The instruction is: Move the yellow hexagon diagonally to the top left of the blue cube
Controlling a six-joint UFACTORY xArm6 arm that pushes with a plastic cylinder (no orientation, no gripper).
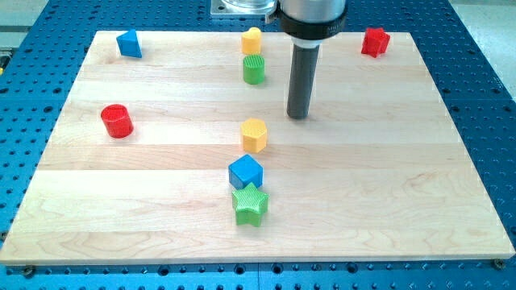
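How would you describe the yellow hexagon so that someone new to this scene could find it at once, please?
Start at the wooden board and find the short column of three blocks near its middle. The yellow hexagon block tops that column, just above the blue cube and green star block. My tip is to its upper right, not touching; the other yellow block sits by the top edge.

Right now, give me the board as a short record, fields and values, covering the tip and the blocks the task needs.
tip: my tip on the board, to the upper right of the yellow hexagon, apart from it
yellow hexagon: mid-board, just above the blue cube
blue cube: touching the green star
green star: below the cube
task state: hexagon not yet at the cube's top left
other blocks: five more, near the top and left edges
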